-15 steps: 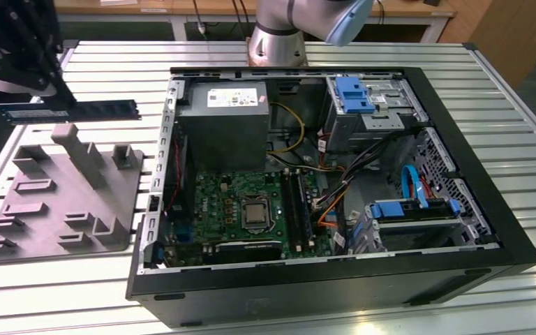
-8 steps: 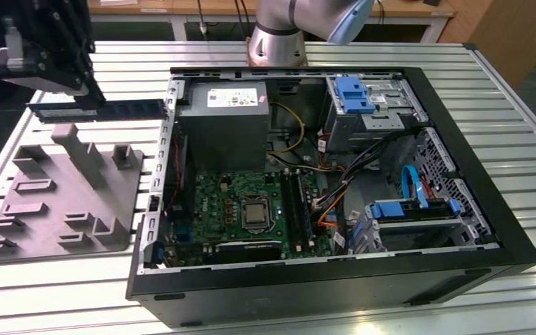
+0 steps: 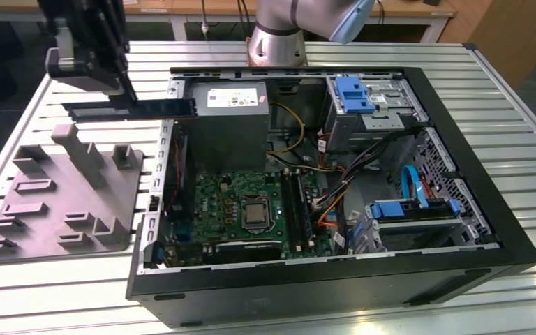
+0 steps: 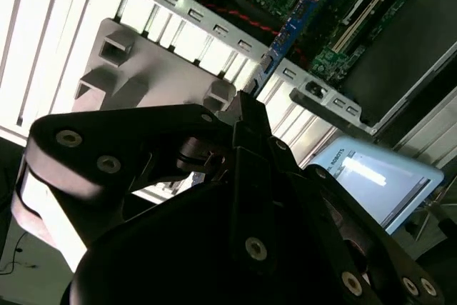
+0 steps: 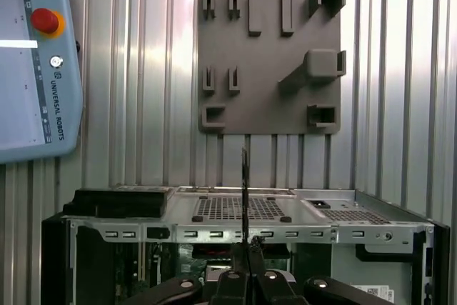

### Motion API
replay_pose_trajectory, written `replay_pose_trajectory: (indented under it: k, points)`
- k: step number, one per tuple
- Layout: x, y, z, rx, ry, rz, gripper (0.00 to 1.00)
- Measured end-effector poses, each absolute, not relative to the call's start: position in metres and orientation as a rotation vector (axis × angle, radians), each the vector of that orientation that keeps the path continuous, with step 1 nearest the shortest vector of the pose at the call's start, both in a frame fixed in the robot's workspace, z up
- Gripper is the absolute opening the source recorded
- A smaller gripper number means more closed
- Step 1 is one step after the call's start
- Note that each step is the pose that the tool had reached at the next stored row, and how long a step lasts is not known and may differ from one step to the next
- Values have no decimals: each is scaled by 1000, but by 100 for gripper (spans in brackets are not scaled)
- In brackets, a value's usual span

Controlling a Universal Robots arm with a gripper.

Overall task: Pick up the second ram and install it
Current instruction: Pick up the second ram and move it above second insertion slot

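Note:
My gripper (image 3: pixel 125 98) is shut on the second ram (image 3: pixel 147 107), a long dark card held level in the air. In the exterior view it hangs above the grey holder plate (image 3: pixel 58 202), with one end over the open computer case's (image 3: pixel 324 279) left wall. In the first wrist view the ram (image 5: pixel 244 191) shows edge-on as a thin black strip rising from the fingertips (image 5: pixel 235 258). In the second wrist view the ram (image 4: pixel 289 30) sticks out past the dark gripper body (image 4: pixel 243 198) toward the motherboard. The memory slots (image 3: pixel 296 206) lie on the motherboard, on the exterior view's right of the CPU socket (image 3: pixel 252 213).
The case lies open on a slatted metal table (image 3: pixel 519 105). Inside are a power supply (image 3: pixel 235 125), loose cables (image 3: pixel 338 188) and blue drive brackets (image 3: pixel 417 209). The holder plate has upright posts (image 3: pixel 86 150). A teach pendant (image 5: pixel 36 62) lies on the table beside the plate.

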State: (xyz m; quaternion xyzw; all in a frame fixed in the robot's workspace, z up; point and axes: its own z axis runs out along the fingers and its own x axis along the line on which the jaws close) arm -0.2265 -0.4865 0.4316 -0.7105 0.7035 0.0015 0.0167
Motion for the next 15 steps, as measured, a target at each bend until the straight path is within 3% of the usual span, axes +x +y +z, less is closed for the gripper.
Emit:
replay_pose_trajectory:
  k: [15]
  points:
    - [-168, -486, 432, -2209, 2187, 5, 11]
